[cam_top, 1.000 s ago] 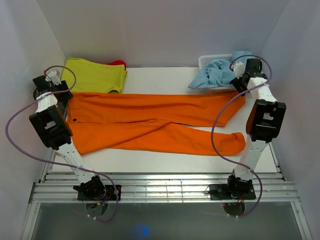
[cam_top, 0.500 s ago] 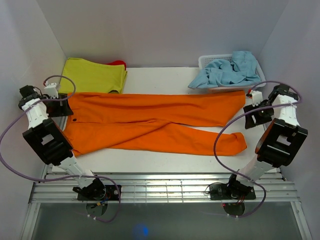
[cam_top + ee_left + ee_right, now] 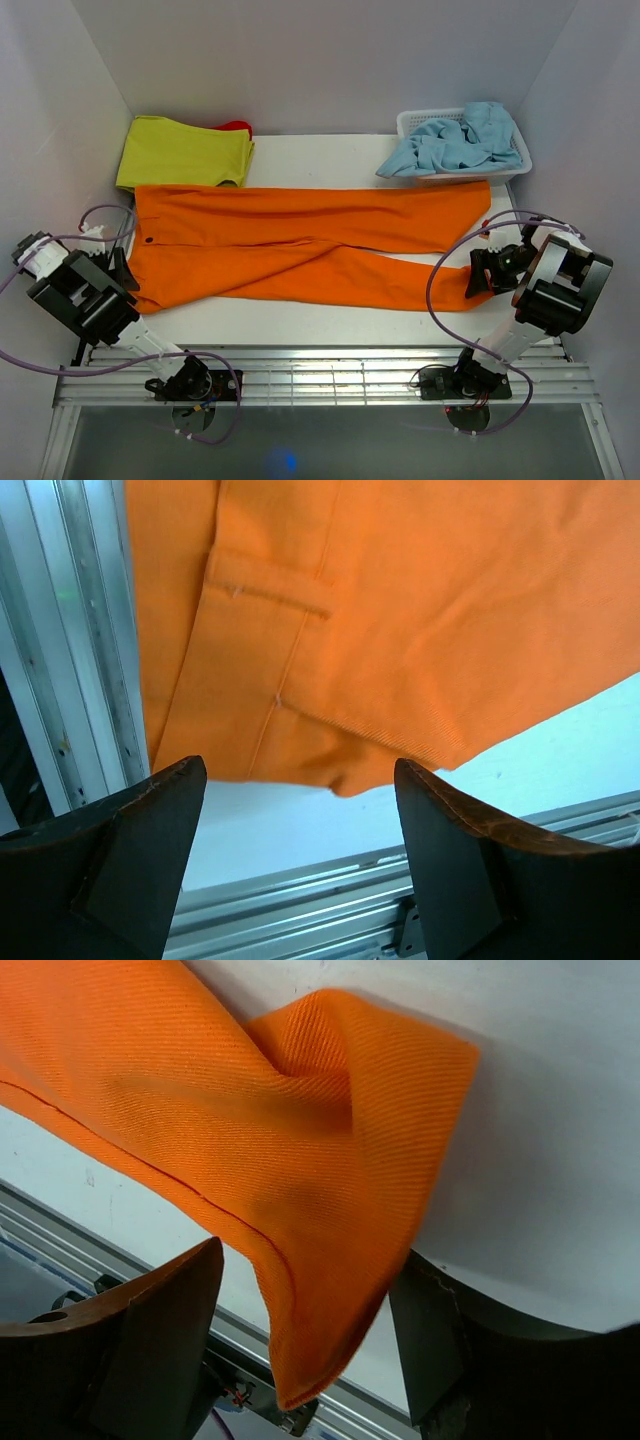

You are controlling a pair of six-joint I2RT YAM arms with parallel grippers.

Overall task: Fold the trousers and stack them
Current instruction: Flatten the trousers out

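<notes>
Both spread, my left claw [image 3: 297,770] and right claw [image 3: 308,1255] flanked the bright orange fabric trousers [image 3: 300,215], no fold made yet

A folded yellow-green cloth [image 3: 185,152] lies at the far left corner of the white table [image 3: 310,152], while a crumpled light blue garment [image 3: 450,145] spills from a white plastic basket [image 3: 410,121] at the far right.

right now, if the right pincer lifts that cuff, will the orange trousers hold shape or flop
Probably floppy: the cuff creases and curls by the open right pincer. The orange trousers would likely sag and drag, both legs lying long across the table. The ribbed weave looks grippy, not slippery.
</notes>
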